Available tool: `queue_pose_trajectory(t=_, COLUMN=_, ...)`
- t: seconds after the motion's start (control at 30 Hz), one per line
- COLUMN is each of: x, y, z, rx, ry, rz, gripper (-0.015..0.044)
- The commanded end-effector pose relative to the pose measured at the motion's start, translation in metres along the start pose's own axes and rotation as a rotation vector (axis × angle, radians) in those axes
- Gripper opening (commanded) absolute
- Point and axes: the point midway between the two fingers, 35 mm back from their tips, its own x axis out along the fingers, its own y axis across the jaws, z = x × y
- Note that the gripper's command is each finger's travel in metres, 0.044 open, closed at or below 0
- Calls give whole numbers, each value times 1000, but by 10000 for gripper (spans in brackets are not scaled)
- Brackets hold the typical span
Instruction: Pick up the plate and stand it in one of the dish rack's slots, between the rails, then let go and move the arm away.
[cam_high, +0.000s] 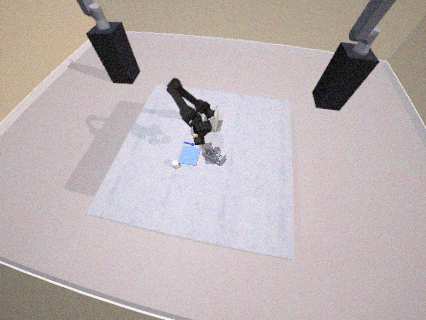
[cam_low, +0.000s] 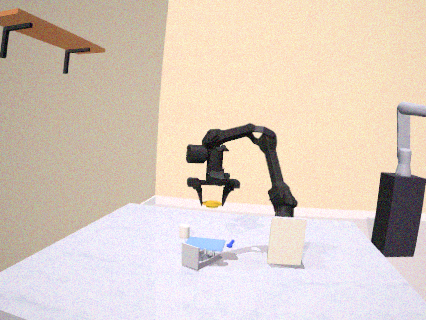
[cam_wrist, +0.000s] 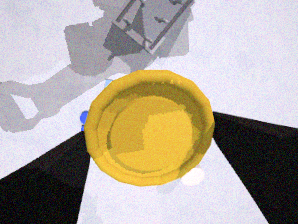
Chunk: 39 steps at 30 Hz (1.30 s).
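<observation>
My gripper (cam_low: 213, 198) (cam_high: 198, 135) is shut on the yellow plate (cam_low: 213, 203) (cam_wrist: 149, 128) (cam_high: 196, 134) and holds it by its rim, lying flat, high above the mat. In the wrist view the plate fills the middle, between my two black fingers. The grey dish rack (cam_low: 197, 256) (cam_high: 214, 156) (cam_wrist: 124, 42) stands on the mat below, a little ahead of the plate. Its rails show in the wrist view at the top, apart from the plate.
A flat blue sheet (cam_high: 190, 155) (cam_low: 206, 243) lies against the rack, with a small white cup (cam_high: 175, 163) (cam_low: 184, 231) beside it. A beige box (cam_low: 286, 242) (cam_high: 216, 119) stands upright near the arm's base. Dark pedestals (cam_high: 114, 51) (cam_high: 344, 75) carrying grey jointed arms stand at the table's back corners.
</observation>
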Motion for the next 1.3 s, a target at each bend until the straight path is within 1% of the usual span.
queue_pose_trajectory(t=0.0, x=0, y=5, z=8, rx=-173, ry=-4, rz=-1, gripper=0)
queue_pose_trajectory(t=0.6, x=3, y=19, z=31, rx=-773, ry=1, rz=4, gripper=0)
queue_pose_trajectory(t=0.9, x=5, y=20, z=32, rx=-771, ry=-15, rz=5, gripper=0)
queue_pose_trajectory(t=1.27, x=43, y=24, z=44, rx=-628, ry=-267, rz=6, gripper=0)
